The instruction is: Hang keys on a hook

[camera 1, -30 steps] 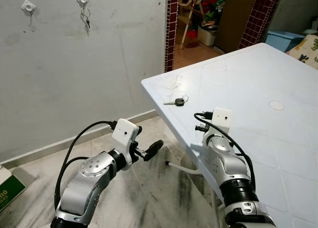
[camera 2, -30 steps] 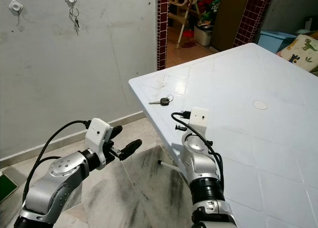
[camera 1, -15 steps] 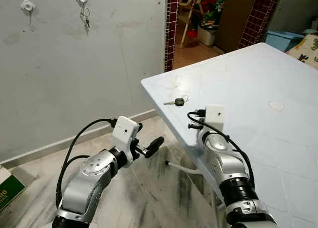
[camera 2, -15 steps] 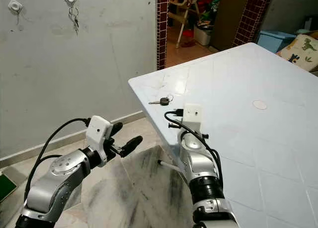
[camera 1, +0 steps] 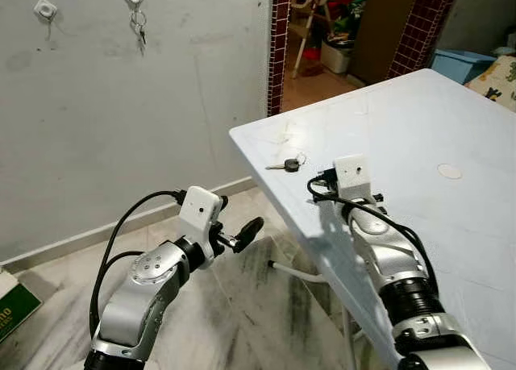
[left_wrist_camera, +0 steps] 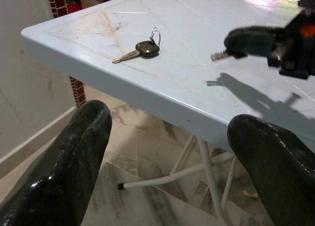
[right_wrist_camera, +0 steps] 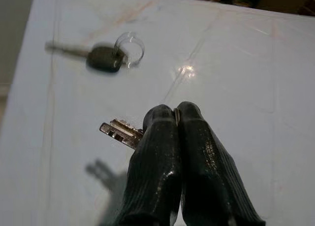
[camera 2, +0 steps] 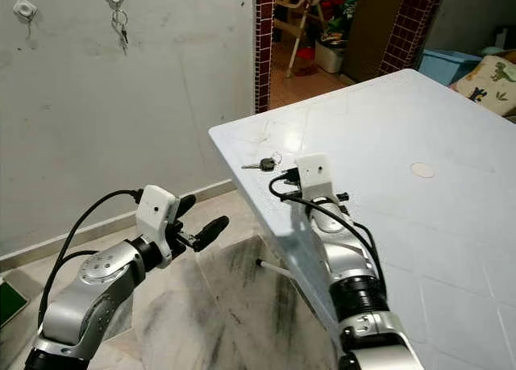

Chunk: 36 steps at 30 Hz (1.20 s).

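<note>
On the wall, one hook (camera 1: 45, 10) is free. Our left gripper (camera 1: 239, 237) waits wide open below the table (camera 1: 451, 112). A black key (camera 1: 285, 166) lies near the corner. Our right gripper (right_wrist_camera: 174, 118) pinches silver keys (right_wrist_camera: 118, 131) (grip tight, lift slowly).

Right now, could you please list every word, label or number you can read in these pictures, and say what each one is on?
"no": white letters on the green box at the floor's edge, cut off by the frame, so only part of a word.
The keys in the right gripper and the black-headed key on the table show no legible markings.
</note>
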Tool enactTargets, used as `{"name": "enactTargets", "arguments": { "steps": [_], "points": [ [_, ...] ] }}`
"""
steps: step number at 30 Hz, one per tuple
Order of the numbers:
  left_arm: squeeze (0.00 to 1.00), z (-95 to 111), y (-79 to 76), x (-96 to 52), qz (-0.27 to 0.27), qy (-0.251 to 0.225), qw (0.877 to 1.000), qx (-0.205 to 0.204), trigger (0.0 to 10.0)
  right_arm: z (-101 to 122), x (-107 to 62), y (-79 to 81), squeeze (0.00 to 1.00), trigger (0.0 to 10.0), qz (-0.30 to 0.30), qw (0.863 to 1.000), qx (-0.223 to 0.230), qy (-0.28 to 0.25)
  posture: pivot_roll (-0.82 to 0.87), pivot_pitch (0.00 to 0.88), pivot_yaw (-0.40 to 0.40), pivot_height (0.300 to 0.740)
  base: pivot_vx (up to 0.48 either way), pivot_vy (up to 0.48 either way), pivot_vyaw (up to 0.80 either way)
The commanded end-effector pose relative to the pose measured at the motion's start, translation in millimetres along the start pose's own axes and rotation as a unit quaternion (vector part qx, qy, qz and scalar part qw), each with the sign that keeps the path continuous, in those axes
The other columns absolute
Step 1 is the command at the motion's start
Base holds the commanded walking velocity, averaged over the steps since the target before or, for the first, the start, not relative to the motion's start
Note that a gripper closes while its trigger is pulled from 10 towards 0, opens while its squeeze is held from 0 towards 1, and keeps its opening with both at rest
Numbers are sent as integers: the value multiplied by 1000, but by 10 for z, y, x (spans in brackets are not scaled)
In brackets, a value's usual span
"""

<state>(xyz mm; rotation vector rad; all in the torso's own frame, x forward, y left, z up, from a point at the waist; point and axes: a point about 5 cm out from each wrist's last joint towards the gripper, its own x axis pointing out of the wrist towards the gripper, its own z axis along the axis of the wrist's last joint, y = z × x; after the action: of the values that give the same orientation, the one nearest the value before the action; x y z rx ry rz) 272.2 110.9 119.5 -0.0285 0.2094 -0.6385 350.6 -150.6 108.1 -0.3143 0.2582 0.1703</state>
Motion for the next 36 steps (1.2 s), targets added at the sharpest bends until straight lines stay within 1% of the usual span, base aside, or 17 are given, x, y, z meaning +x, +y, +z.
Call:
{"name": "enactTargets", "arguments": {
  "steps": [1,3,6,8,9,11,14,15,19,22,24,26,27,31,33,36],
  "points": [
    [0,31,28,2,6,-3,1000,10,10000,-60,-4,10,0,10000,24,999,-18,17,68,22,-6,740,0,0,0],
    [0,33,29,4,5,-3,1000,10,10000,-94,-15,9,0,10000,56,998,-20,29,66,21,-5,740,0,0,0],
    [0,36,22,13,3,-2,1000,11,10000,-127,-27,-34,0,10000,71,996,-40,41,64,22,-4,740,0,0,0],
    [0,33,15,16,2,-2,1000,10,10000,-137,-31,-64,16,10000,73,995,-43,46,64,22,-4,740,0,0,0],
    [0,29,10,18,1,-1,1000,10,10000,-146,-34,-92,1000,10000,74,995,-47,49,63,22,-4,740,0,0,0],
    [0,25,8,18,1,-1,1000,10,10000,-149,-39,-115,1000,10000,78,994,-50,52,64,22,-5,740,0,0,0],
    [0,24,7,14,1,0,1000,10,10000,-136,-47,-113,1000,10000,93,993,-61,48,66,24,-5,740,0,0,0],
    [0,19,7,8,1,1,1000,10,10000,-134,-55,-103,1000,10000,104,991,-72,48,66,24,-6,740,0,0,0],
    [0,5,10,0,2,4,1000,10,10000,-122,-63,-90,1000,10000,115,989,-85,45,67,24,-6,740,0,0,0],
    [0,4,9,0,1,5,1000,10,10000,-89,-52,-103,1000,10000,101,990,-88,41,67,23,-8,740,0,0,0],
    [0,14,12,3,3,2,1000,9,10000,14,-33,-121,1000,10000,65,995,-74,17,68,21,-10,740,0,0,0],
    [0,17,13,6,3,2,1000,9,10000,50,-39,-102,1000,10000,57,996,-66,7,68,21,-12,740,0,0,0],
    [0,16,13,6,3,2,1000,10,10000,53,-42,-95,1000,10000,58,996,-65,6,68,21,-12,740,0,0,0],
    [0,9,10,4,3,3,1000,10,10000,50,-69,-94,1000,10000,29,998,-55,-3,68,19,-13,740,0,0,0],
    [0,7,7,3,3,3,1000,9,10000,39,-84,-103,1000,10000,14,999,-44,-4,70,17,-14,740,0,0,0],
    [0,8,9,2,3,3,1000,9,10000,25,-122,-95,1000,10000,8,1000,-30,-3,70,17,-14,740,0,0,0]
  ]
}}
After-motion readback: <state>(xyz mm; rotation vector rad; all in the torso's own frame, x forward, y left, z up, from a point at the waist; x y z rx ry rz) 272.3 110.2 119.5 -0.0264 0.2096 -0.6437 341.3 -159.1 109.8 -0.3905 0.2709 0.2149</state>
